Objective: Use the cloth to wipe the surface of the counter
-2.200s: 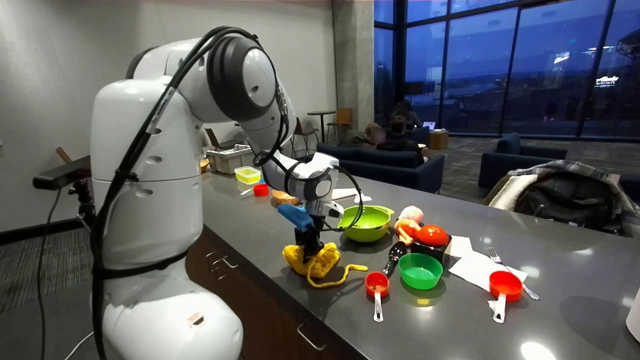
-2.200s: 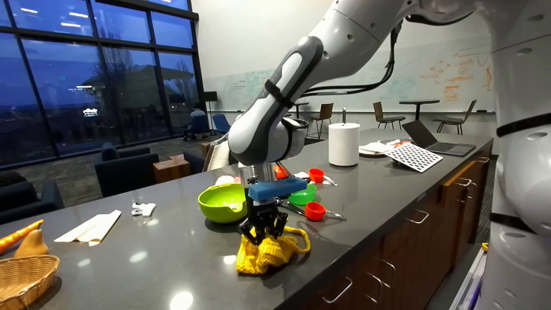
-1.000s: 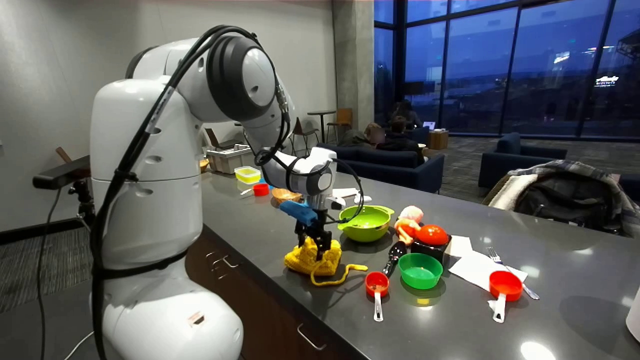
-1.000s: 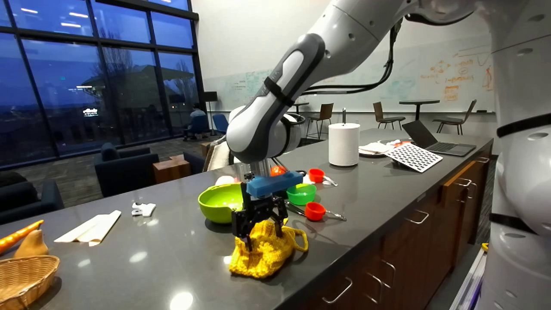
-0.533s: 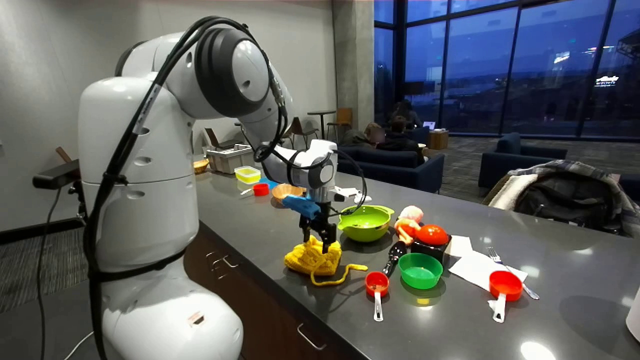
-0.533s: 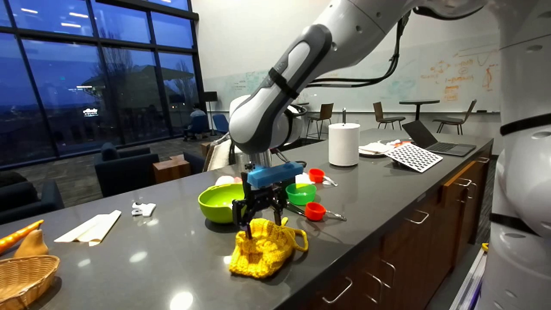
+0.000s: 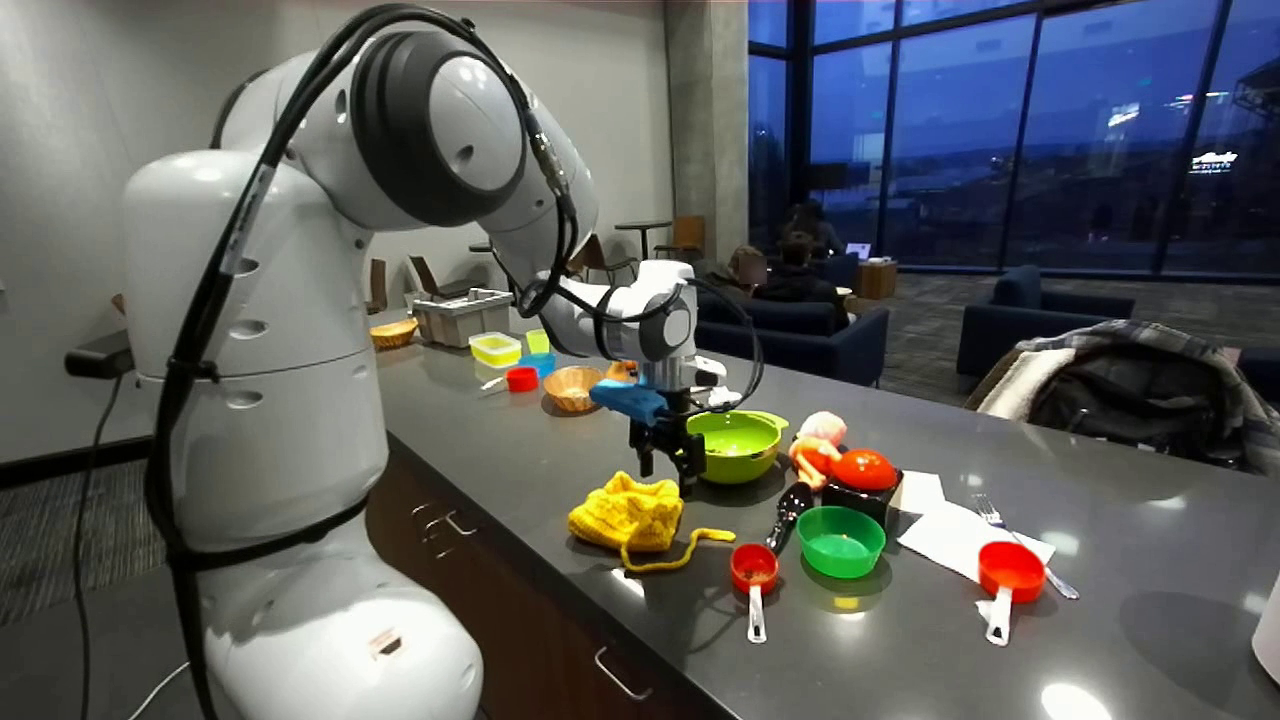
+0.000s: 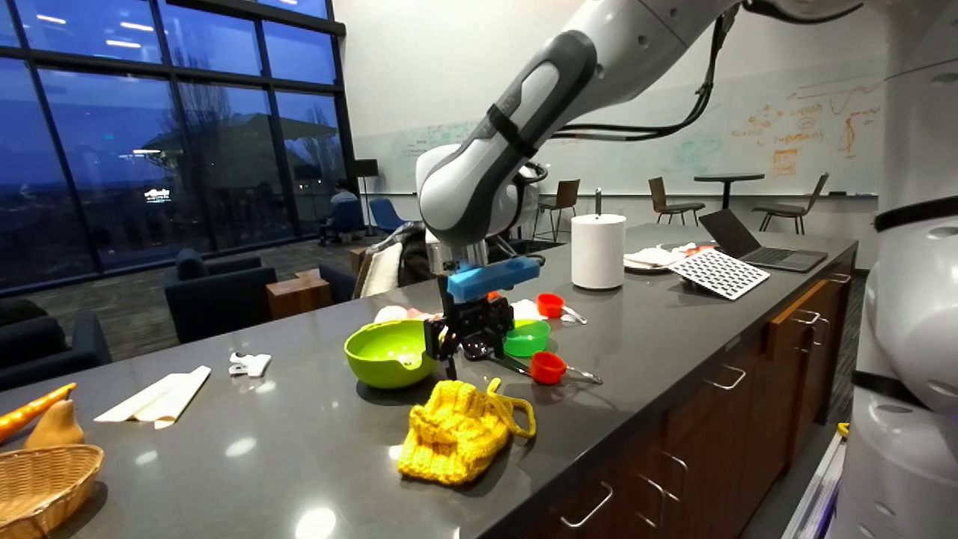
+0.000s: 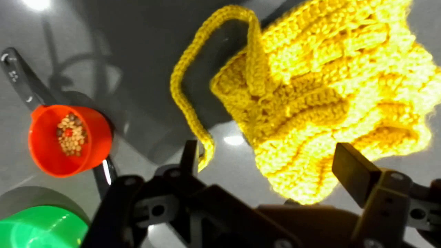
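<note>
Where the dark grey, polished surface (image 7: pixel 900 660) carries small gleams of light, a thick yellow cloth (image 9: pixel 320 93) of knobbly, ribbed yarn lies slumped in a soft, wrinkled heap, with a slim cord of the same colour curling out from one side. The black, jointed tool (image 9: pixel 268 160) hangs just beside the heap, off the surface, its two blunt, squared fingers (image 9: pixel 355 175) standing wide apart; whether either tip brushes the yarn I cannot tell. A smooth, boxy blue block (image 8: pixel 494 278) sits across the tool's upper part.

Partly covered by the tool in both exterior views is a rounded, lime-green bowl (image 8: pixel 378 374) with a pinched spout. Near the cord, a glossy red measuring cup (image 9: pixel 98 137) with a straight, slender handle holds small pale and dark grains (image 9: pixel 71 134). Close to it stands a thin-walled, translucent green cup (image 7: pixel 842 560), and a shiny black spoon (image 7: pixel 795 500) lies between the two. Beyond these, in an exterior view, a white paper-towel roll (image 8: pixel 597 254) rises as a matte, upright cylinder, while a tan wicker basket (image 8: pixel 45 479) shows its tight, curved weave well apart from the cloth. Between basket and bowl, a creased sheet of pale paper (image 8: pixel 176 397) lies flat.
</note>
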Motion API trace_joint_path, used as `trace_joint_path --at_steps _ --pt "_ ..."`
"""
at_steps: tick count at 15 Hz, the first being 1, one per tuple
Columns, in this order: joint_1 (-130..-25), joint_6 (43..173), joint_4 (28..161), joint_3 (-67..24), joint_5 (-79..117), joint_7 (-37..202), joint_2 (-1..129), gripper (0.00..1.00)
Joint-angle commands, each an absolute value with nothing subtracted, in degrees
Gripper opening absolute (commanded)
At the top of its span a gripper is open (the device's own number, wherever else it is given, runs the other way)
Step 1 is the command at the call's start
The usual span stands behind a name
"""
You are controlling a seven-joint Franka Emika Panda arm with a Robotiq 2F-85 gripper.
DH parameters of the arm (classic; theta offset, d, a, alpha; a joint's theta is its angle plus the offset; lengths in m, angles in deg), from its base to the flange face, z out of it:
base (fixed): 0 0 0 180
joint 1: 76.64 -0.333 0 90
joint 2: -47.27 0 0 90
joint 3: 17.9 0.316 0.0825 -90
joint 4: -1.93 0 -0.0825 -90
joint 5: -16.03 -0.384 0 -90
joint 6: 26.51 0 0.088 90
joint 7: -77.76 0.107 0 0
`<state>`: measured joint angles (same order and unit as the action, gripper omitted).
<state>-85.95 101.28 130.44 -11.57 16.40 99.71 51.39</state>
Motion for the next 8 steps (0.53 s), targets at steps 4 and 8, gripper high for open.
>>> trace_joint_path --at_steps 4,8 --pt "-83.06 96.50 130.22 -13.03 18.68 101.68 44.59 1.00" --pt "-81.67 92.44 128.43 -13.24 17.85 99.57 42.38 1.00"
